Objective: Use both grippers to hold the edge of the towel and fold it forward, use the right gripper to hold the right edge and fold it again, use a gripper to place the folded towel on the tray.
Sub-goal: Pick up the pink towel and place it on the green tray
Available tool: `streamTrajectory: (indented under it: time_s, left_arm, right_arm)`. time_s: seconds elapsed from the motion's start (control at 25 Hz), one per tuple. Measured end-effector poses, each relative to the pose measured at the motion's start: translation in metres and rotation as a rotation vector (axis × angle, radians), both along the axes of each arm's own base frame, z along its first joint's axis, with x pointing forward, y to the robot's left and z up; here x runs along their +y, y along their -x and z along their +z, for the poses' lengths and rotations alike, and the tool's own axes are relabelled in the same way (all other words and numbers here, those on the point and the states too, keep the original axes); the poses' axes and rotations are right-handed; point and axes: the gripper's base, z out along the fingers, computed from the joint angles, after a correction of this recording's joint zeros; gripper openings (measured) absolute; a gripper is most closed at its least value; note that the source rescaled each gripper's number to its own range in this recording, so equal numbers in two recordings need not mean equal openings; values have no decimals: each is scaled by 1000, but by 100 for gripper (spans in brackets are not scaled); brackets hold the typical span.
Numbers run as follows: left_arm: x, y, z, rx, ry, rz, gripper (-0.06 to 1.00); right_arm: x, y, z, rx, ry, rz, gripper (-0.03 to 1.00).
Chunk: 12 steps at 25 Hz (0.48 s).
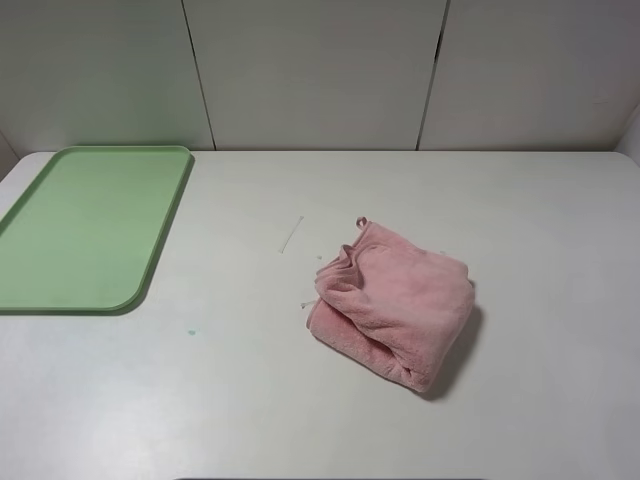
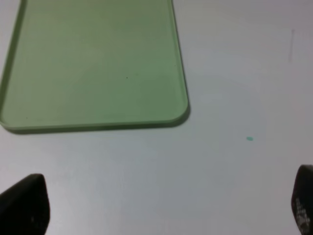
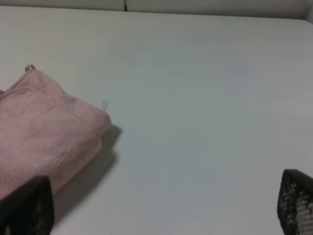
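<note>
Right of the middle of the tabletop point(image 1: 250, 410), nearer its front edge than its back, the towel point(image 1: 392, 312) is found as a loose, doubled-over heap rather than a flat square. The tray point(image 1: 90, 225) is set at the far left corner, well apart from it, and nothing is carried on it. Neither arm is shown in the high view. In the wrist views the left gripper point(image 2: 164, 203) is held over bare table just off the tray's near corner, and the right gripper point(image 3: 161, 203) beside the towel's right flank; both sets of jaws are spread wide and nothing is gripped. The heap is laid askew to the table edges: its long axis is judged to run from the small loop point(image 1: 361, 221) at the far corner down toward the near right, with the thick rounded fold turned to the near right and the rumpled open layers to the left. Trouble is expected mainly from that bunching. Much of the hem is tucked under or hidden, so several layers could be pinched at once and the whole bundle dragged instead of one edge being lifted. An uneven grasp by the two arms would leave the fold skewed, and a loosely folded cloth could fall open over the long carry to the tray.
</note>
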Motion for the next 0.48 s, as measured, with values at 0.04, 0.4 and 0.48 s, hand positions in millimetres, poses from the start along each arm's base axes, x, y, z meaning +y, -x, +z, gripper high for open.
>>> streamTrajectory:
  time_s: [0.04,0.4,0.48]
  left_arm:
    - [0,0,0,0,0,0,100]
    - [0,0,0,0,-1,0,100]
    - [0,0,0,0,-1,0,100]
  right_arm:
    - [0,0,0,0,0,0,100]
    - [0,0,0,-1,0,0,100]
    - [0,0,0,-1,0,0,100]
